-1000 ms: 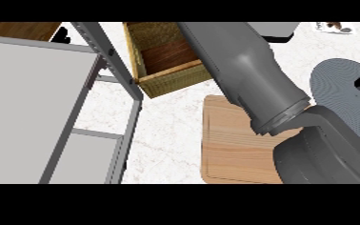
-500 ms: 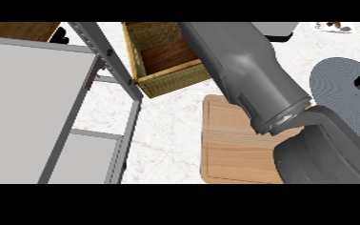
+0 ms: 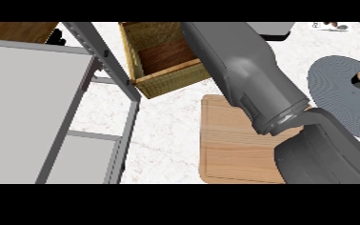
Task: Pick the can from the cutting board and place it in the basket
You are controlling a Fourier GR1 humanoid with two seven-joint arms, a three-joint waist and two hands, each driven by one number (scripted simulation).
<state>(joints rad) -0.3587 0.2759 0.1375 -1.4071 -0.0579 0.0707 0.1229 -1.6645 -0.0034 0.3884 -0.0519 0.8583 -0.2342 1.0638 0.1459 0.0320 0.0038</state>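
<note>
Your right hand lies beyond the top edge, so you cannot tell its grip, while its forearm, barely shifted this past second, crosses basket and board, and the can shows nowhere, so progress stays unclear.

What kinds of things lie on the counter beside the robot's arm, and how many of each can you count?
Basket: 1
Cutting board: 1
Grey round mat: 1
Metal rack: 1
Total: 4
The can does not show; the forearm covers part of the board.
</note>
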